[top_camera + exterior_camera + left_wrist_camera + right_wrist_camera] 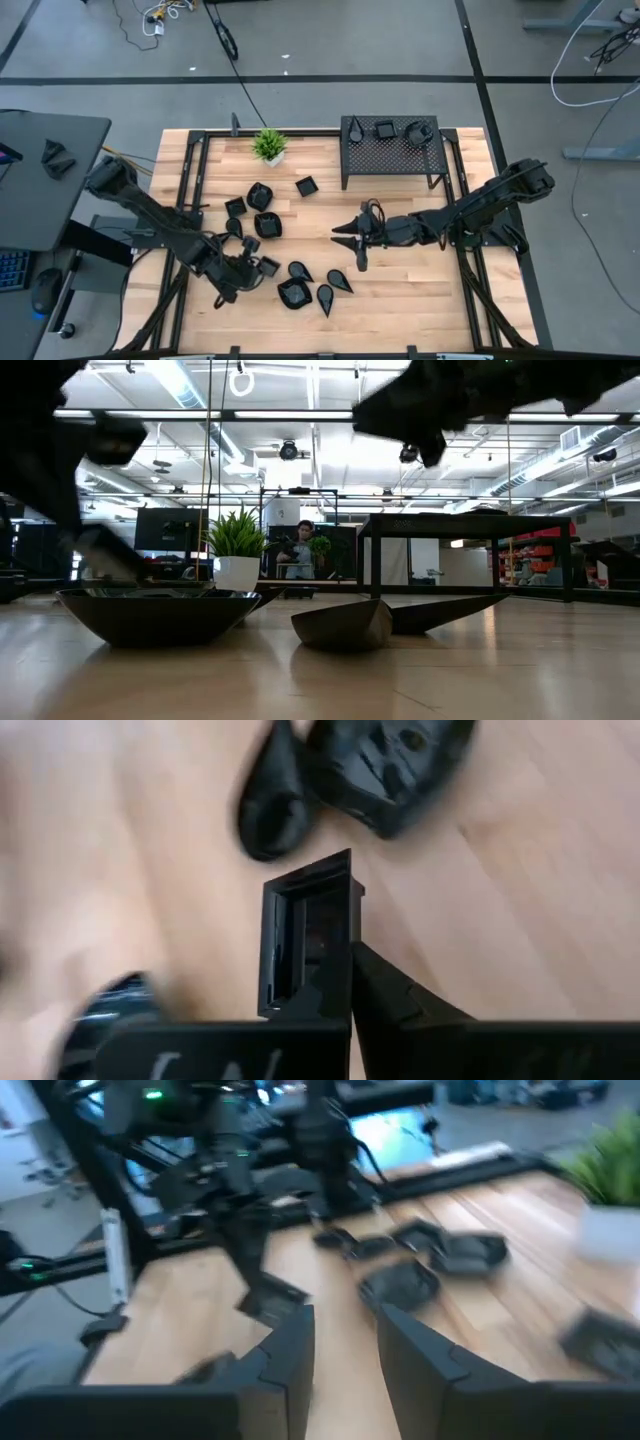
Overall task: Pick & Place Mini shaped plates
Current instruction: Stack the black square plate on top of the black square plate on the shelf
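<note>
Several small glossy black plates lie on the wooden table [400, 290], among them a square one [306, 185], a rounded one [260, 195] and teardrops [339, 281]. Three more sit on top of the black perforated rack [390, 155]. My left gripper [255, 268] [340, 970] is near the table's near-left part, shut on a square plate [268, 266] [305, 935]. My right gripper [347, 233] [343, 1320] hovers open over the table's middle, high in the low view [430, 420]. No plate lies just beside it, and nothing is between its fingers. My left gripper holds the square plate by one side wall [335, 975], pinched between the two fingers. One finger [390, 1000] shows on the wall's outer side, and the other on its inner side. The plate stands on edge in the hold, its far part sticking out past the fingertips.
A small green potted plant [269, 146] stands near the table's far edge, left of the rack. A black frame [190, 170] runs around the table. Bare wood lies at the near right. A person [303, 550] shows far behind the table.
</note>
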Available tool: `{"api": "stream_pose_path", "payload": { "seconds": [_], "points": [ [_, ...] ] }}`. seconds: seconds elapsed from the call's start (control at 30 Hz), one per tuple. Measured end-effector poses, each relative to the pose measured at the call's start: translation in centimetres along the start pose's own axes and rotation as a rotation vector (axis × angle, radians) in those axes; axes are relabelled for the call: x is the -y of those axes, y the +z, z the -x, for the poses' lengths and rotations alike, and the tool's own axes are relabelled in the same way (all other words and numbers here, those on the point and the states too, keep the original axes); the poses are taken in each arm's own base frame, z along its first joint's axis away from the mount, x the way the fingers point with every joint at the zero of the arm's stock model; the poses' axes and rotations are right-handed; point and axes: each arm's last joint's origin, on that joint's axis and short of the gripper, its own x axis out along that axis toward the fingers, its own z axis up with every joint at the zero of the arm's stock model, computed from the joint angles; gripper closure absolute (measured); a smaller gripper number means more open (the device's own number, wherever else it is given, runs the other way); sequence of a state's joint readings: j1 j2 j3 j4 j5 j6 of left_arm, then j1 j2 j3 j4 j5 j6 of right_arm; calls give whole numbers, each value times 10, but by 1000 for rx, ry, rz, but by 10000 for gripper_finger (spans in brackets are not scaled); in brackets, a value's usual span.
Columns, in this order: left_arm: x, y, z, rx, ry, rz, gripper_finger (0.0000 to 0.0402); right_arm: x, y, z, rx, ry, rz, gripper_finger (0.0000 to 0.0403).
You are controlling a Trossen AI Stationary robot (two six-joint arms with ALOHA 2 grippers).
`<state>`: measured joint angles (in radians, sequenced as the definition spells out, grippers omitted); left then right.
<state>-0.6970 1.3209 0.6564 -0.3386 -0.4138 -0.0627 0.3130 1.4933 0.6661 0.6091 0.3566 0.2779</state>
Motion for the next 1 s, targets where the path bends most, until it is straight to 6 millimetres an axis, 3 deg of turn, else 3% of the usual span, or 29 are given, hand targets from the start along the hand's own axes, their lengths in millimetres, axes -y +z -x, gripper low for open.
{"api": "stream_pose_path", "payload": {
  "seconds": [0.23,0.47,0.73,1.0],
  "points": [
    [-40,31,40,130,94,21,399,-21,47,-13,-54,69,137,287],
    [-62,60,56,308,134,30,400,-43,86,-32,-116,189,299,268],
    [-67,66,57,368,167,-10,400,-55,84,-66,-223,247,440,252],
    [-68,68,57,377,177,-34,400,-51,80,-72,-229,242,478,287]
  ]
}}
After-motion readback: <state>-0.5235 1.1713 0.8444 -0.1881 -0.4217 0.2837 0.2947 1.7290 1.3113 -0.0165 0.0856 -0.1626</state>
